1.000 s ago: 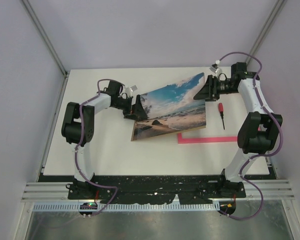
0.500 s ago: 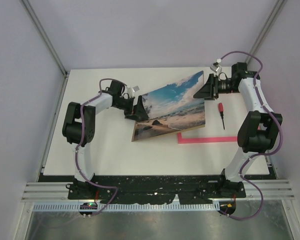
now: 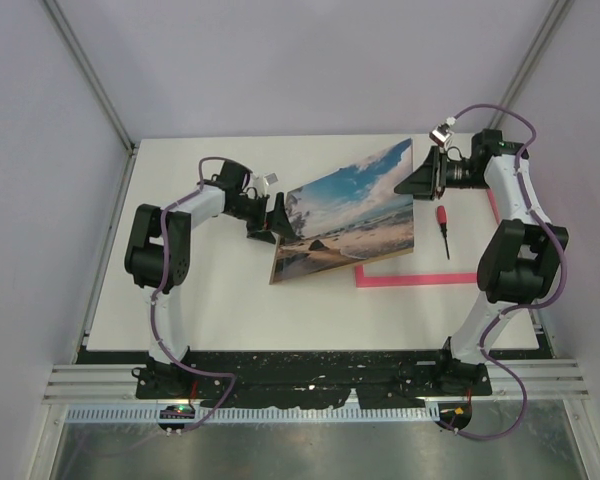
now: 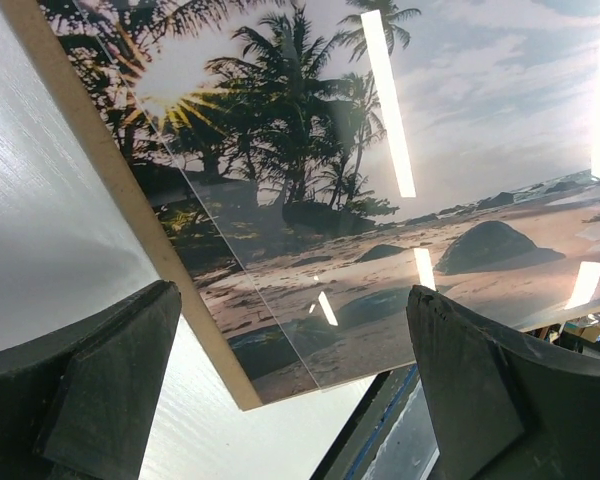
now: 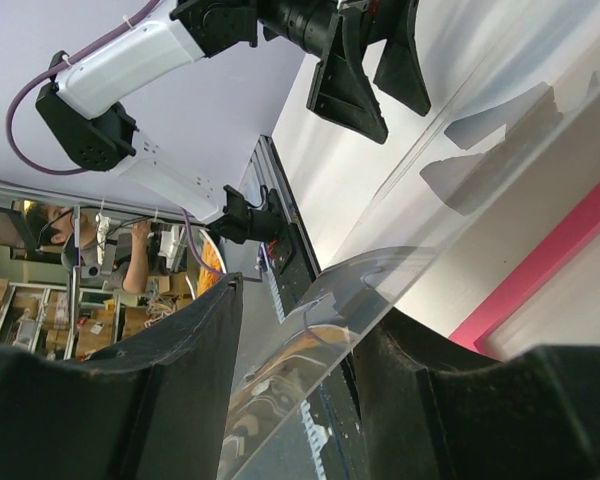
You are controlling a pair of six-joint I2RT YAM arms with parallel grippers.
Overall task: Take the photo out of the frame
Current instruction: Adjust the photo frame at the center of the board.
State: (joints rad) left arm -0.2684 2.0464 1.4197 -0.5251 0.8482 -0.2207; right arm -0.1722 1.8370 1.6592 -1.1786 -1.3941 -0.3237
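Note:
The photo, a beach print on a tan board, stands tilted with its lower left edge on the table. A clear pane lies over it, shifted toward the right. My right gripper supports the raised right edge; in the right wrist view its jaws are part open around the pane. My left gripper is open at the photo's left edge. In the left wrist view the photo's lower corner hangs just ahead of the fingers, untouched. The pink frame lies flat on the table under the photo.
A red-handled screwdriver lies on the table right of the photo, beside the right arm. The frame's right side shows behind the right forearm. Walls close the table on the left, back and right.
The photo has shifted slightly right and its right edge has risen a little with the right gripper. The left gripper has stayed open at the left edge.

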